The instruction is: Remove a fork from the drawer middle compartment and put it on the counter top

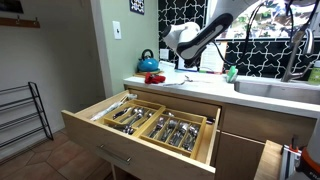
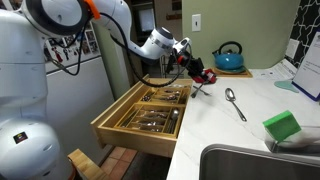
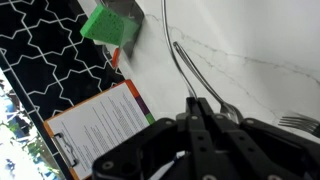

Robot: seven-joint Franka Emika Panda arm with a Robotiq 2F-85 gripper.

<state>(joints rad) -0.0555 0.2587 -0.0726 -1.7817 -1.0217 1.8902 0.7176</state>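
The drawer (image 1: 105,138) stands pulled open below the counter top (image 1: 205,88), also in the other exterior view (image 2: 122,133). Its organiser's middle compartment (image 1: 154,122) holds silver cutlery. My gripper (image 2: 199,77) hovers just over the counter top's (image 2: 225,135) near edge, above the drawer's back. In the wrist view the gripper (image 3: 200,104) has its fingers pressed together. A fork (image 3: 296,122) shows its tines at the right, half hidden by the gripper body. Another utensil shows as a thin sliver (image 2: 197,90) hanging under the fingers, so it seems held.
A spoon (image 2: 236,104) lies on the counter just past the gripper, also in the wrist view (image 3: 190,68). A green sponge (image 2: 282,126), a clipboard (image 3: 100,125), a blue kettle (image 2: 228,57) and the sink (image 2: 255,162) share the counter.
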